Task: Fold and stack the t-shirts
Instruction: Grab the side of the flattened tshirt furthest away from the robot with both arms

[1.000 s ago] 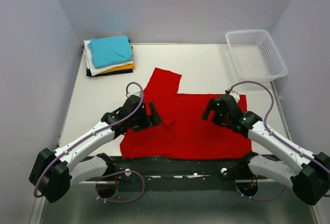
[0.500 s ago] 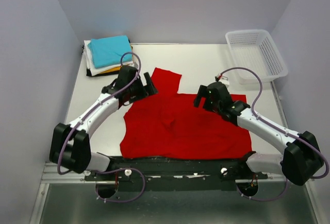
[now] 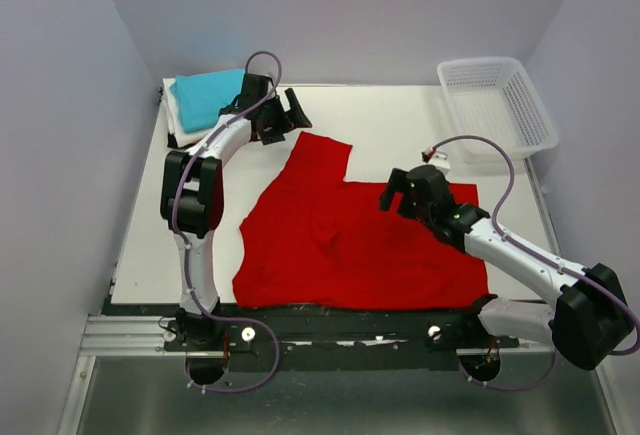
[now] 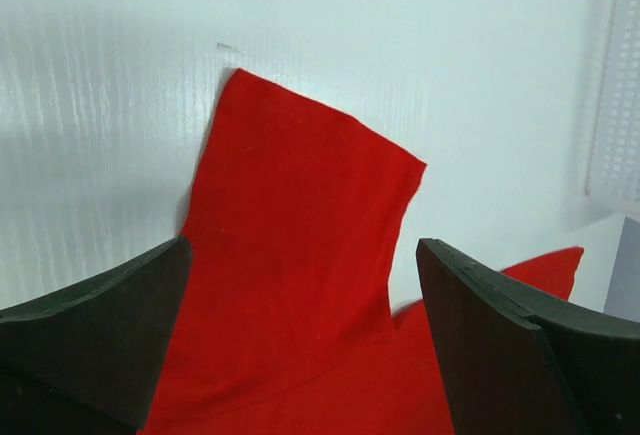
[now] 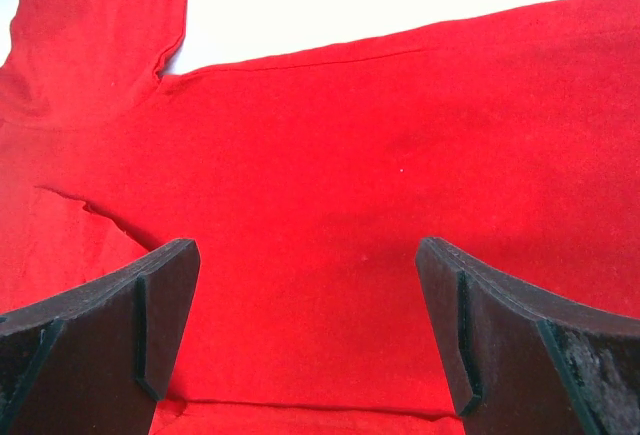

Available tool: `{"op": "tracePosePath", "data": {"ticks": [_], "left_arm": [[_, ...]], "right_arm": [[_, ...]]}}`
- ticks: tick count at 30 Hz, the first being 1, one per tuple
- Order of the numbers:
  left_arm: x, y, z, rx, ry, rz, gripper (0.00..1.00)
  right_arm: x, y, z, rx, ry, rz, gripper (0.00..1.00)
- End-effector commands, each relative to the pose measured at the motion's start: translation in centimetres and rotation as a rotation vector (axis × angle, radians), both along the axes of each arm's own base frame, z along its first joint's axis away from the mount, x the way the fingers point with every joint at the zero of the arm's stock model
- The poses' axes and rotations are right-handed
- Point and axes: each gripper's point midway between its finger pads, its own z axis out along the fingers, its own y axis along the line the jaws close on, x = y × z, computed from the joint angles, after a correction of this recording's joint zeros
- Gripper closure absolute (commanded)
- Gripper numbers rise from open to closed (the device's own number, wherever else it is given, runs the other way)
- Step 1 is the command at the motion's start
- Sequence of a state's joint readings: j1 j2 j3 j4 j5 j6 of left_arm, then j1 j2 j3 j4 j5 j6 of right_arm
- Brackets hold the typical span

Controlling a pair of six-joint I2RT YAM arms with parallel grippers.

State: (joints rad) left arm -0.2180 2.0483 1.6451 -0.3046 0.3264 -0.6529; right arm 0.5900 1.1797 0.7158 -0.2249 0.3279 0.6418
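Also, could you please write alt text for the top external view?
A bright red short-sleeved t-shirt lies spread out on a white table. The open left gripper hovers by its far sleeve, near a teal-topped stack of folded shirts; the open right gripper hovers over its body. A white plastic lattice basket sits far right.

My white worktop (image 3: 400, 120), red tee (image 3: 350, 245) spread flat across its near middle, one sleeve pointing away from me, stack of folded tees (image 3: 205, 103) at its far left corner, teal on top, white basket (image 3: 497, 105) at its far right corner
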Motion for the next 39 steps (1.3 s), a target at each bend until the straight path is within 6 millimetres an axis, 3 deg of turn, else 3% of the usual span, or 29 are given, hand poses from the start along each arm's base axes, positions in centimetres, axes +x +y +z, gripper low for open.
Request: {"op": "tracePosePath", "data": {"ticks": [1, 4, 8, 14, 24, 31, 36, 39], "left_arm": [[1.8, -1.2, -1.0, -0.044, 0.081, 0.006, 0.01], [3.1, -1.3, -2.5, -0.054, 0.14, 0.05, 0.01], [2.9, -2.2, -4.7, -0.099, 0.235, 0.052, 0.01], [1.9, -2.3, -5.0, -0.127, 0.282, 0.068, 0.01], [-2.7, -2.0, -5.6, -0.124, 0.418, 0.057, 0.01], [-4.7, 1.0, -5.8, 0.033, 0.41, 0.117, 0.01], [-5.1, -0.8, -6.6, -0.001, 0.451, 0.047, 0.01], [-6.7, -1.7, -7.5, 0.036, 0.492, 0.004, 0.01]], "right_arm": [[-0.2, -0.4, 0.1, 0.001, -0.015, -0.013, 0.0], [-0.4, -0.7, 0.2, 0.001, -0.017, -0.028, 0.0], [-0.6, -1.3, 0.5, 0.001, -0.031, -0.049, 0.0], [-0.9, -1.6, 0.9, 0.009, -0.03, -0.065, 0.0], [-1.8, -1.2, 1.2, 0.057, -0.034, -0.043, 0.0], [-2.1, -1.4, 1.1, 0.052, -0.031, -0.036, 0.0], [-2.1, -1.8, 1.3, 0.037, -0.04, -0.044, 0.0], [-2.1, -1.9, 1.5, 0.038, -0.043, -0.049, 0.0]]}}
